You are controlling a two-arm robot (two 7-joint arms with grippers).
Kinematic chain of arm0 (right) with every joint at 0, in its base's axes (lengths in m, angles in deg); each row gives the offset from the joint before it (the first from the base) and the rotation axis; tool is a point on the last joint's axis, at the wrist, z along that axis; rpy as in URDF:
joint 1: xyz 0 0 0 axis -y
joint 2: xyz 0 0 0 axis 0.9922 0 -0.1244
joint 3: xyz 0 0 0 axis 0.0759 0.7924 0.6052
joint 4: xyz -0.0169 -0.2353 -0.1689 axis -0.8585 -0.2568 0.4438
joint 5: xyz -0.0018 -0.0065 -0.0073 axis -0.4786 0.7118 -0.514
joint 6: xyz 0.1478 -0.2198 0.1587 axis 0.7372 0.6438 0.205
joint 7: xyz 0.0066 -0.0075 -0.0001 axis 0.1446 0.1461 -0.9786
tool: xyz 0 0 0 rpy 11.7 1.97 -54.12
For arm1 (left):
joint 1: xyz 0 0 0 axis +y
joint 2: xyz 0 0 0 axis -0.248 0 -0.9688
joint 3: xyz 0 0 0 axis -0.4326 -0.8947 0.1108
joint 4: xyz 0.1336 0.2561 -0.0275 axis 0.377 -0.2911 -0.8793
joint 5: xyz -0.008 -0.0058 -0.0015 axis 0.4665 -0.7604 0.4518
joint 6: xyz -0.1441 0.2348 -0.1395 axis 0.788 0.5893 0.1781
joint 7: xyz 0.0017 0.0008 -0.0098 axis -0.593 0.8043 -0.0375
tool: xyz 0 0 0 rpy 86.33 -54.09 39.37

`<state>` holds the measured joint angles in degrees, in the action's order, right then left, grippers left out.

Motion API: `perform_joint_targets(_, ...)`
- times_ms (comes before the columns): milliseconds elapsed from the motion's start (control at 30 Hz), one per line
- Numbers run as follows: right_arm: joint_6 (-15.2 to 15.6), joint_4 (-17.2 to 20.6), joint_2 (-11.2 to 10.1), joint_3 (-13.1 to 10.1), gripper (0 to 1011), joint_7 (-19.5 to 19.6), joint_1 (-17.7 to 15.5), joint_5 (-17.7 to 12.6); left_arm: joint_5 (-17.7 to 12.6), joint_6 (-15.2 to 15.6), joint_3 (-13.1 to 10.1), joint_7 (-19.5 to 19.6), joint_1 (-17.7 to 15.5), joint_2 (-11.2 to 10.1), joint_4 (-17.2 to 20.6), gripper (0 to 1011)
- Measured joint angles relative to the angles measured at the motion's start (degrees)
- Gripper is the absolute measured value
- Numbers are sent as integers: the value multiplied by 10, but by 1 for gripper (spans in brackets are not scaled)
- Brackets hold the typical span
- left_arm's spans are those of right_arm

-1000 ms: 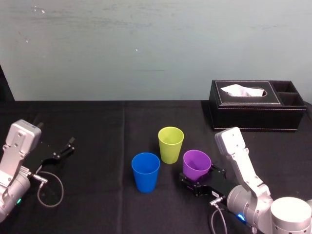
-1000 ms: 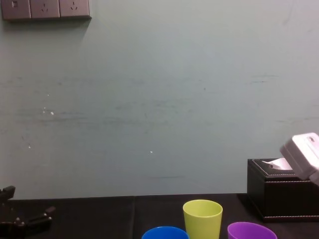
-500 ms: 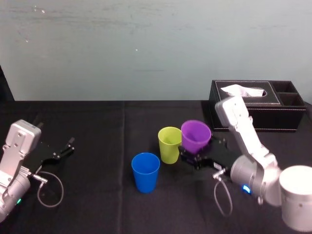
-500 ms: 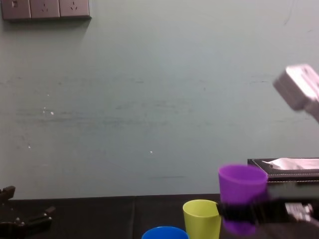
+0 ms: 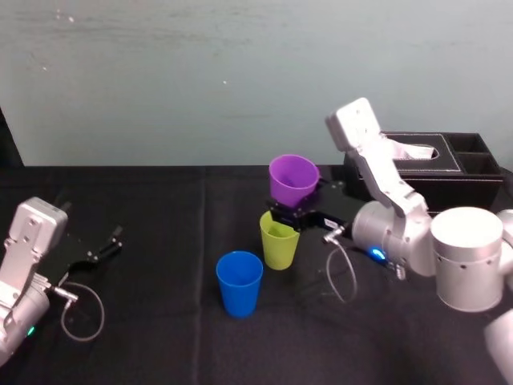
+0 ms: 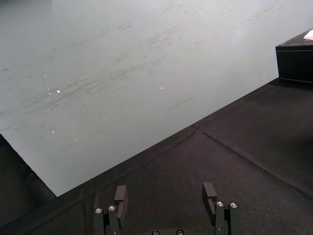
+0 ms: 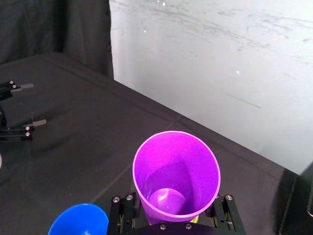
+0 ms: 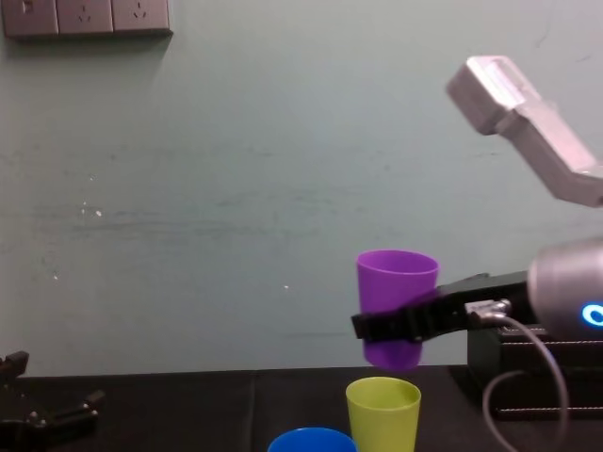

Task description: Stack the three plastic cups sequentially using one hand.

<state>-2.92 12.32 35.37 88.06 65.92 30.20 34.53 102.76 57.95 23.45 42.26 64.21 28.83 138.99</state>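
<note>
Chest view: the purple cup (image 8: pixel 397 278) is squeezed by the right gripper (image 8: pixel 396 326), with the yellow-green cup (image 8: pixel 383 414) below the fingers. If it is dropped crooked, both could be tipped over. The left gripper (image 6: pixel 164 195) is parked, fingers spread wide.

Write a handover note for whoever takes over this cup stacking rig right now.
Right gripper: shut on the purple cup, holding it upright just above the green cup.
Left gripper: open, parked above the table at the left.
Blue cup: on the table, near the green cup.
Done: purple cup lifted.
Left: lower it into the green cup, then add the blue cup.
</note>
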Motion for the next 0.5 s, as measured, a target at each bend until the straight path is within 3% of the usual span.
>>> perform_joint_targets(233,0,-57,23,15,710,-10,36,10,0,0,0,0,0,0,0,1000)
perform_joint_targets(500,-3,-92,35,18,710,-13,53,19,0,0,0,0,0,0,0,1000)
